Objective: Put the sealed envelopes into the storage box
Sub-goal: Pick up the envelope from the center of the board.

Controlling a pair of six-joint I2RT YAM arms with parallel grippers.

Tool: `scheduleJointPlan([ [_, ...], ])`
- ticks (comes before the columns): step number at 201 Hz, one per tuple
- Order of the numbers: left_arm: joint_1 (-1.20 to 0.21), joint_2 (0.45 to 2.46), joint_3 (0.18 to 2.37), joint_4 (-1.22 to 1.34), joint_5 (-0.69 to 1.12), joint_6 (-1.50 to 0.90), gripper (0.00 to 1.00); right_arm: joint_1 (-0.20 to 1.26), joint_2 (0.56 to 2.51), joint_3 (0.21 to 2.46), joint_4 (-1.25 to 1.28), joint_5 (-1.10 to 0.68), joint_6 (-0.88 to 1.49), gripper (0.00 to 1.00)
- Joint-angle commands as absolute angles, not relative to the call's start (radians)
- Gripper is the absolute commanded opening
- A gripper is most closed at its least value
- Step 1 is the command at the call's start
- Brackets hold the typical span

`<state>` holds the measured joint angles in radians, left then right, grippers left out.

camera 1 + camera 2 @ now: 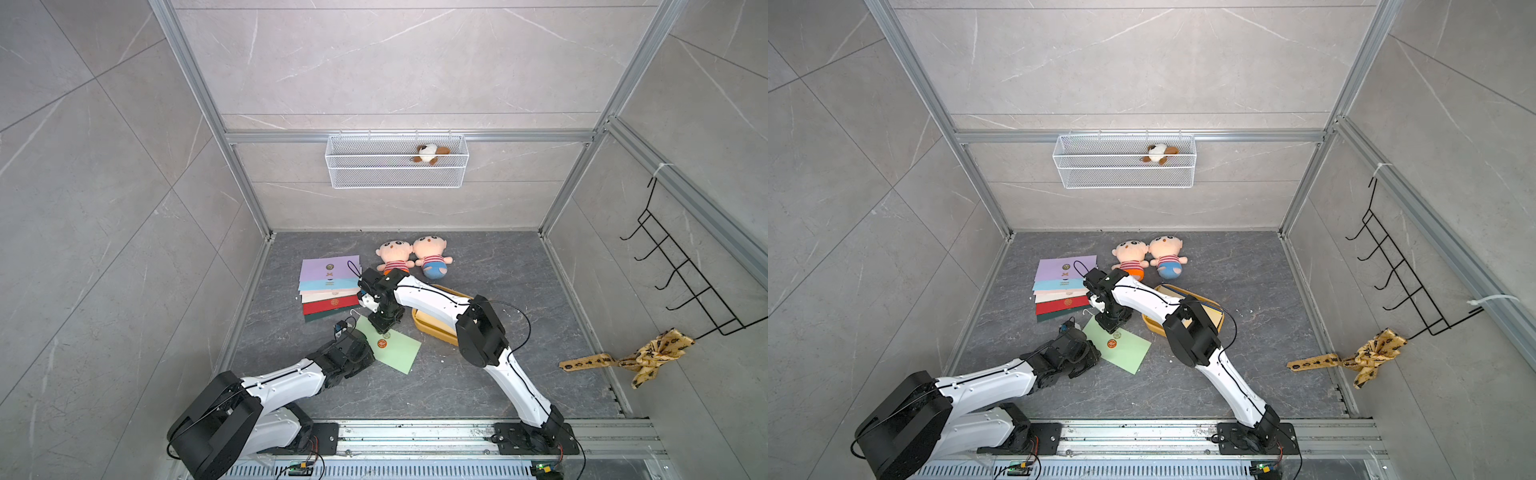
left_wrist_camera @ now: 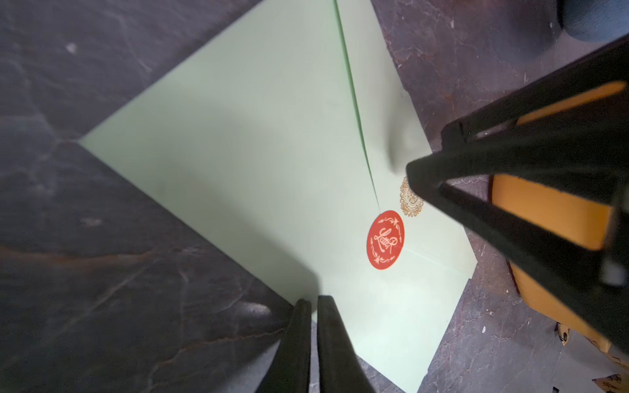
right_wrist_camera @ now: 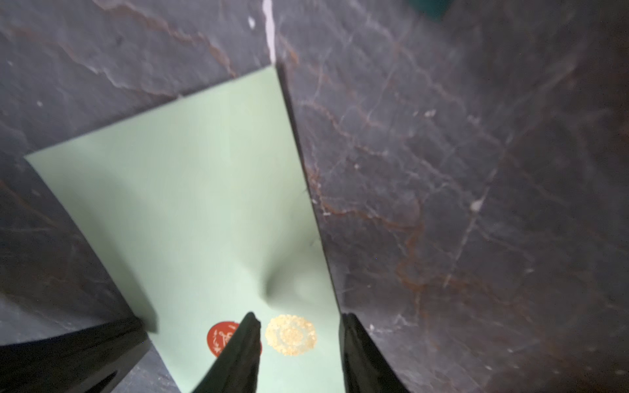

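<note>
On veined slate [image 2: 102, 272], left claw [image 2: 309, 303] tight on flat mint envelope [image 2: 238, 153], right claw [image 3: 300, 316] apart.

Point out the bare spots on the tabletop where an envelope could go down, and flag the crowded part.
Free: the dark stone-look tabletop between the mustard-yellow plastic tray and the right aluminium frame; the front strip between the light green paper envelope and the metal base rail. Crowded: centre-left, from the fanned stack of coloured envelopes to the tray, two plush dolls behind.
</note>
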<state>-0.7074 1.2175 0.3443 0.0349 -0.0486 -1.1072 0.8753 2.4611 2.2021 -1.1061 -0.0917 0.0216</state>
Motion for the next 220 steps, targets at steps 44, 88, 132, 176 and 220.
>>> scheduleJointPlan([
  [44,-0.709,1.256,0.308,-0.149,-0.084,-1.091,0.1,0.876,2.561,2.307,-1.207,-0.048,0.0,0.43],
  [88,-0.709,1.264,0.312,-0.152,-0.087,-1.085,0.08,0.877,2.562,2.265,-1.2,-0.043,-0.008,0.43],
  [132,-0.709,1.269,0.31,-0.153,-0.09,-1.085,0.07,0.888,2.562,2.248,-1.209,-0.119,-0.024,0.42],
  [176,-0.71,1.27,0.311,-0.154,-0.09,-1.084,0.07,0.898,2.562,2.253,-1.22,-0.156,-0.032,0.42],
  [220,-0.709,1.272,0.312,-0.153,-0.09,-1.085,0.07,0.897,2.561,2.272,-1.23,-0.188,-0.03,0.41],
])
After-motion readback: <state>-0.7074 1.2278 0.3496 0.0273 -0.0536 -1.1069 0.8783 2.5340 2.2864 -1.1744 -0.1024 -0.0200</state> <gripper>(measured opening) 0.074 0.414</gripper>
